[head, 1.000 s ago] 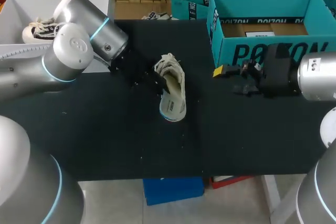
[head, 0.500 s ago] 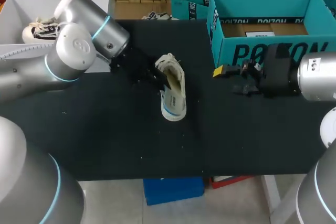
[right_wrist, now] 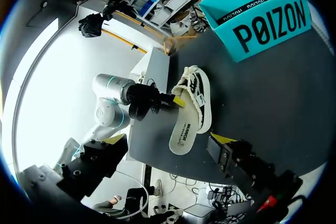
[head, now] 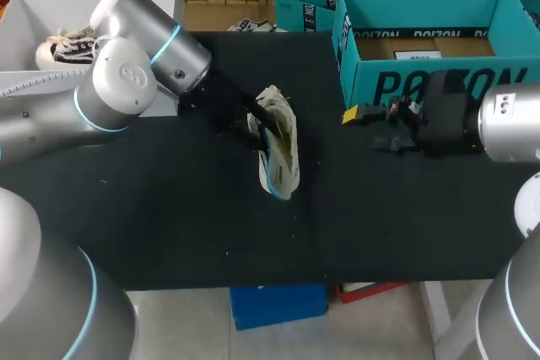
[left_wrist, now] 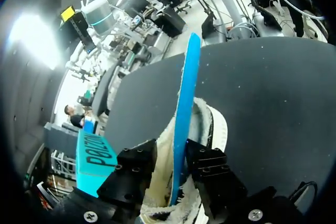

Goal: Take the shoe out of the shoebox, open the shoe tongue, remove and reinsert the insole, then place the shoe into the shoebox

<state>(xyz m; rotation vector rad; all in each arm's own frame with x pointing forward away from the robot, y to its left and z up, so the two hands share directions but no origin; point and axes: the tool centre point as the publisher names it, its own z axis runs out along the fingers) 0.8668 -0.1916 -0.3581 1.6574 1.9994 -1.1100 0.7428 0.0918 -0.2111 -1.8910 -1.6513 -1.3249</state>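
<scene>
Noted shoe's insole tilted from flat onto its edge over the last second, at mid counter (head: 169,208), left of the teal shoebox (head: 422,86). Found left jaws parted at the shoe's far opening, straddling the blue insole (left_wrist: 181,114) on edge between them, with cream lining pressed beside one finger. Found right jaws spread open, holding nothing, just near of the shoebox's front wall, well apart from the shoe.

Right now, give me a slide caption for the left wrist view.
Left gripper's parted fingers straddle the blue insole, standing edge-on out of the cream shoe on the table.
</scene>
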